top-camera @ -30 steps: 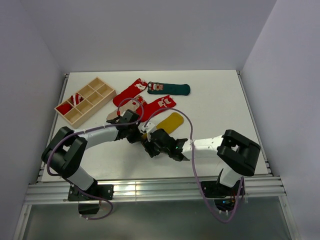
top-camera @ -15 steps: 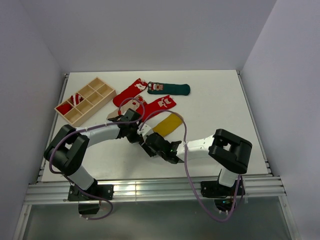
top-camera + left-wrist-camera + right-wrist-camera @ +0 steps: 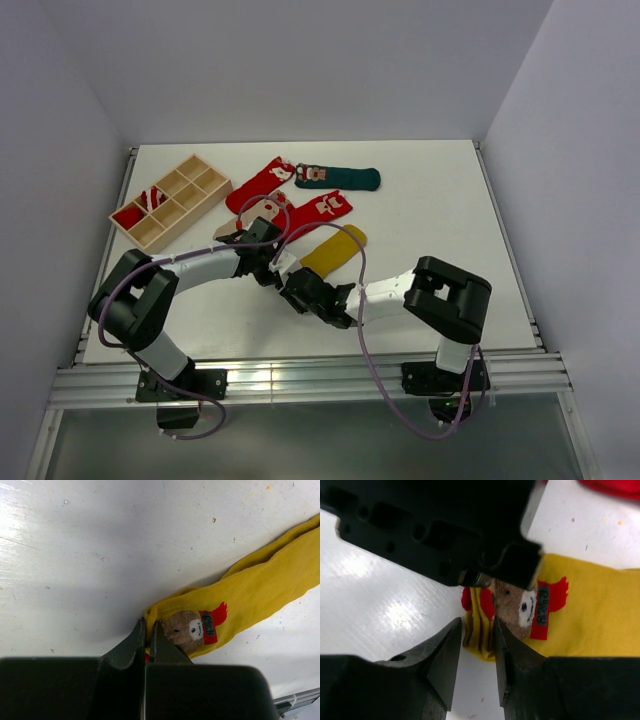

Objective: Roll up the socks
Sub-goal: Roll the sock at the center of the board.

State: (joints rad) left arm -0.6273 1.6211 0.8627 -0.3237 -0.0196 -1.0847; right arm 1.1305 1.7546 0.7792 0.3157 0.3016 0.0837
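Left pincer [image 3: 148, 625]: fingers pressed together, tips down on the cuff end of the mustard sock [image 3: 260, 590]; cannot tell whether cloth is nipped between them. Right pincer [image 3: 477, 625]: partly spread, straddling that same end. The right wrist view shows a folded lip with red stripes there, which is barely visible in the left wrist view. The top view shows the sock lying flat mid-counter [image 3: 430, 190], near a red sock [image 3: 318, 212]. Sock: thin, soft knit with a fuzzy brown bear patch [image 3: 520, 605] wearing a red scarf. Counter: white, scuffed.
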